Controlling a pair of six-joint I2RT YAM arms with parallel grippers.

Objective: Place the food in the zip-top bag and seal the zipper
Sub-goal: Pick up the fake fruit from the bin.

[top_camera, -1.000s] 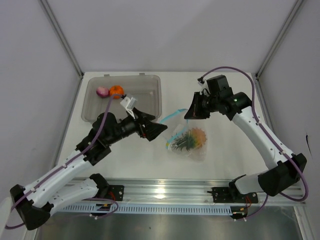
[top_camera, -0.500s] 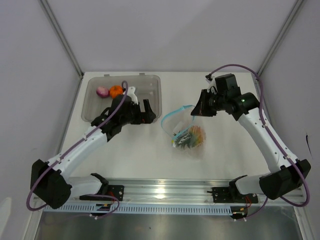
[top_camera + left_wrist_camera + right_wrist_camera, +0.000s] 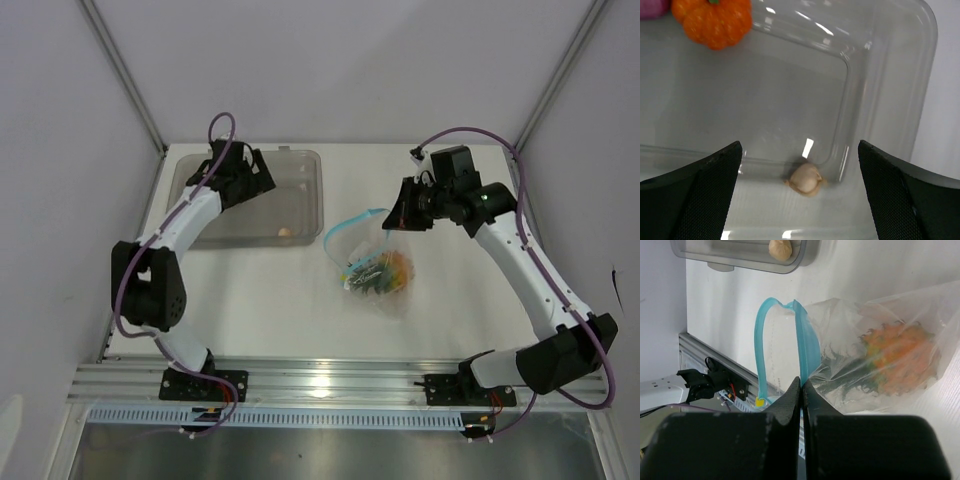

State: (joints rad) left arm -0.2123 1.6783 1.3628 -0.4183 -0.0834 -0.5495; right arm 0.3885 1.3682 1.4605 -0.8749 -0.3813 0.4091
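The zip-top bag (image 3: 372, 242) lies mid-table with the pineapple (image 3: 383, 268) inside it. Its light blue zipper (image 3: 349, 222) stands open in a loop. My right gripper (image 3: 396, 222) is shut on the right side of that strip (image 3: 807, 347), holding the mouth up; through the plastic the pineapple (image 3: 899, 358) shows. My left gripper (image 3: 800, 150) hangs open over the grey tray (image 3: 880, 85), its fingers (image 3: 695, 192) wide on either side of the tiny beige bulb (image 3: 805, 179). The orange (image 3: 715, 22) pumpkin and the purple onion (image 3: 652, 5) lie at the tray's far end.
The tray (image 3: 305, 190) sits at the back left, with the bulb (image 3: 285, 232) near its front right corner. My left arm (image 3: 180, 225) reaches over it and hides the pumpkin and onion from above. The metal rail (image 3: 320, 385) runs along the near edge.
My left arm has swung from beside the bag back to the tray, its gripper still open. The right gripper shifted slightly right, and the bag's mouth stands rounder.
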